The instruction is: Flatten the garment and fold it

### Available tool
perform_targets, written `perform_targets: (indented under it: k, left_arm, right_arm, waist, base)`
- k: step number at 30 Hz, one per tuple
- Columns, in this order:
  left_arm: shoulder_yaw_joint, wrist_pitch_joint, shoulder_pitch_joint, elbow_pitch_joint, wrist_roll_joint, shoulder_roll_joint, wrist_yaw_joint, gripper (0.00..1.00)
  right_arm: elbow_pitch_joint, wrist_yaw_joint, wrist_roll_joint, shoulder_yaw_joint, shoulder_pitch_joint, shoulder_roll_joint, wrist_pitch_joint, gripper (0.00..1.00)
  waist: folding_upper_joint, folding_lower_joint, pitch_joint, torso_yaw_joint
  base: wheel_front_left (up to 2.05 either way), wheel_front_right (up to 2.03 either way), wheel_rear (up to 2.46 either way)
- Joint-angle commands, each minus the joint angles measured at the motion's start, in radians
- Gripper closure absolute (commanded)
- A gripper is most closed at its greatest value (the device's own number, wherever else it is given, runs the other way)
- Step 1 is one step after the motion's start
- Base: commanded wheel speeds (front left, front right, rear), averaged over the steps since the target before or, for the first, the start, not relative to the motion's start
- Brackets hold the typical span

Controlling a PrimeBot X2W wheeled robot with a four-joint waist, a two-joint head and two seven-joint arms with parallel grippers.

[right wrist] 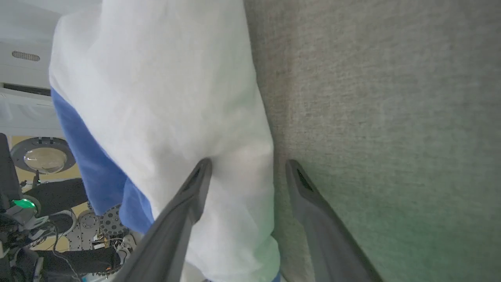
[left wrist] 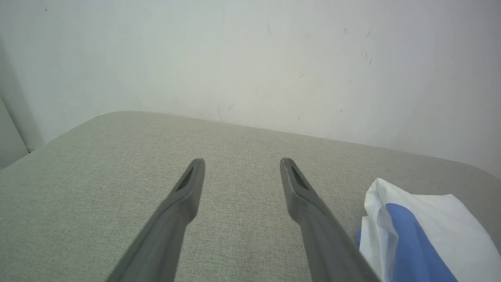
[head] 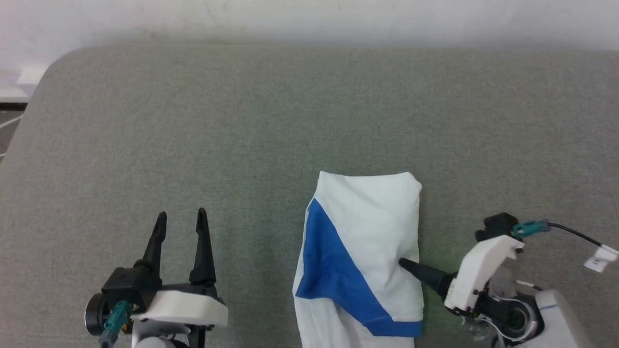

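Note:
The garment lies folded into a narrow white stack with a bright blue wedge across it, at the near middle of the grey table, its lower end running off the bottom of the head view. My right gripper points left at the garment's right edge, open. In the right wrist view one finger lies over the white cloth and the other over bare table beside the edge, with the right gripper straddling that edge. My left gripper stands open over bare table, well left of the garment, with the left gripper holding nothing.
The grey fabric-covered table stretches wide to the left and back, ending at a white wall. Its rounded far-left corner drops off to the floor. A cable with a white tag trails from my right wrist.

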Motion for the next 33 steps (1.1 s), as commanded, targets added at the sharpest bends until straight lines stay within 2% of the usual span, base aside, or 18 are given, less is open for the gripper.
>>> perform_targets:
  k: [1,6,7,8,10,11,17,21,27,30,33]
  left_arm:
    - [0.003,-0.005,-0.021,0.001,0.013,-0.005,-0.010,0.00]
    - [0.001,-0.005,-0.027,0.015,0.010,-0.009,-0.018,0.00]
    - [0.000,-0.005,-0.028,0.017,0.018,-0.009,-0.017,0.00]
    - [0.001,-0.005,-0.030,0.018,0.021,-0.009,-0.017,0.00]
    - [0.002,-0.005,-0.032,0.021,0.031,-0.009,-0.018,0.00]
    - [0.003,-0.005,-0.032,0.024,0.034,-0.010,-0.018,0.00]
    - [0.004,-0.005,-0.021,0.041,0.047,-0.010,-0.020,0.00]
    - [0.003,-0.005,-0.006,0.048,0.060,-0.007,-0.020,0.00]
    - [0.006,-0.005,0.015,0.043,0.064,-0.003,-0.023,0.00]
    - [0.001,-0.005,0.014,0.022,0.062,-0.004,-0.028,0.00]
    - [0.001,-0.005,0.016,0.000,0.058,-0.006,-0.026,0.00]
  right_arm:
    - [0.034,-0.001,0.016,0.021,-0.028,0.004,0.001,0.00]
    - [0.150,-0.001,-0.018,0.103,-0.073,-0.013,0.008,0.00]
    - [0.165,-0.001,-0.014,0.118,-0.080,-0.012,0.011,0.05]
    - [0.175,-0.001,-0.002,0.128,-0.087,-0.009,0.012,0.44]
    - [0.191,-0.001,0.014,0.155,-0.099,-0.006,0.014,0.74]
    - [0.194,-0.001,0.026,0.167,-0.103,-0.005,0.010,1.00]
    - [0.179,-0.001,0.084,0.239,-0.115,-0.011,-0.026,1.00]
    - [0.145,-0.001,0.084,0.288,-0.129,-0.037,-0.070,1.00]
    - [0.142,-0.001,-0.018,0.348,-0.163,-0.100,-0.107,1.00]
    - [0.187,-0.001,-0.134,0.373,-0.201,-0.154,-0.078,1.00]
    - [0.220,-0.001,-0.195,0.376,-0.243,-0.178,-0.047,1.00]
  waist:
    - [0.0000,-0.0001,0.017,0.009]
    - [0.0000,-0.0001,0.028,0.013]
    - [0.0000,-0.0001,0.030,0.012]
    - [0.0000,-0.0001,0.032,0.012]
    - [0.0000,-0.0001,0.031,0.009]
    - [0.0000,-0.0001,0.028,0.007]
    - [0.0000,-0.0001,-0.016,-0.005]
    - [0.0000,-0.0001,-0.050,-0.016]
    - [0.0000,-0.0001,-0.080,-0.049]
    - [0.0000,-0.0001,-0.074,-0.081]
    - [0.0000,-0.0001,-0.059,-0.132]
  base:
    - [0.00,0.00,0.00]
    - [0.00,0.00,0.00]
    - [0.00,0.00,0.00]
    - [0.00,0.00,0.00]
    - [0.00,0.00,0.00]
    - [0.00,0.00,0.00]
    - [0.00,0.00,0.00]
    - [0.00,0.00,0.00]
    - [0.00,0.00,0.00]
    - [0.00,0.00,0.00]
    - [0.00,0.00,0.00]
